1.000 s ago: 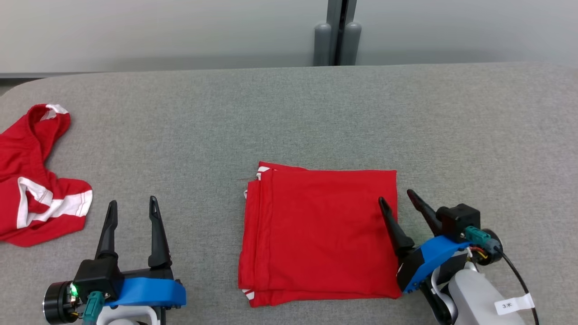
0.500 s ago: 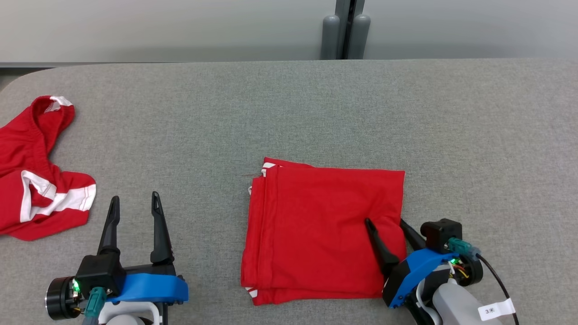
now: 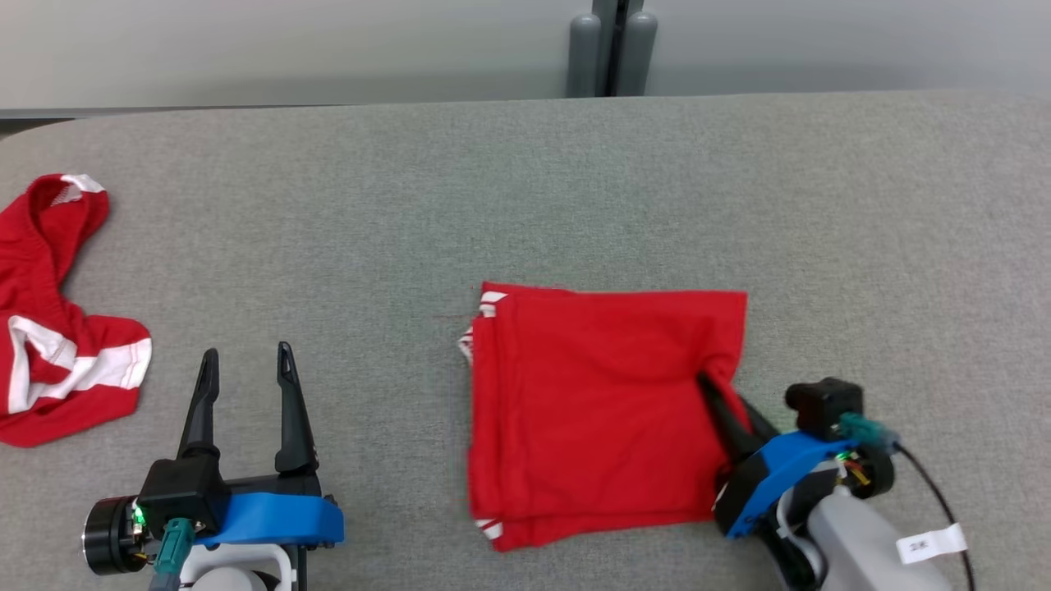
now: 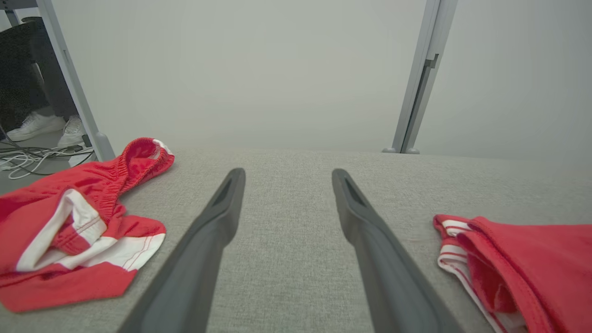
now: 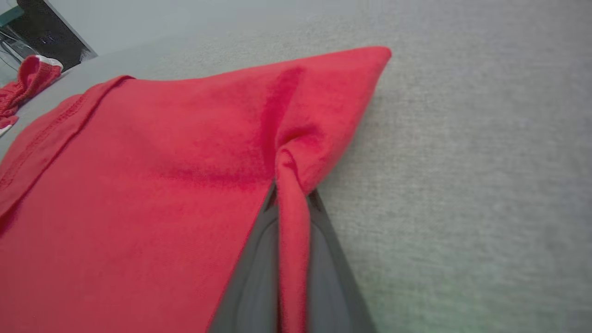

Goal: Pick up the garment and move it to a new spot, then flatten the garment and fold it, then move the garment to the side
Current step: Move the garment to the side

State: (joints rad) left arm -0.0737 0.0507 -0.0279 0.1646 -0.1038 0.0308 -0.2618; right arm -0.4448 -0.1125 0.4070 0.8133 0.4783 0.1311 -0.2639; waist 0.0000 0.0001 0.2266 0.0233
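A folded red garment point(image 3: 599, 410) with white trim lies as a rough square on the grey table, slightly right of centre. My right gripper point(image 3: 713, 386) is shut on its right edge, and a ridge of red cloth point(image 5: 291, 222) is pinched between the two dark fingers. The cloth around the pinch is puckered toward the fingers. My left gripper point(image 3: 245, 365) stands open at the lower left, fingers apart with only bare table between them. In the left wrist view the garment's point(image 4: 513, 263) striped left edge lies to the right of those fingers.
A second red garment point(image 3: 49, 328) with white bands lies crumpled at the table's left edge. The grey table point(image 3: 525, 205) runs wide behind and to the right of the fold. A grey post point(image 3: 612, 49) stands behind the far edge against the pale wall.
My right gripper came down onto the garment's right edge and shut on it, bunching the cloth and tugging the fold slightly right. The left gripper stayed still. The camera shifted a little.
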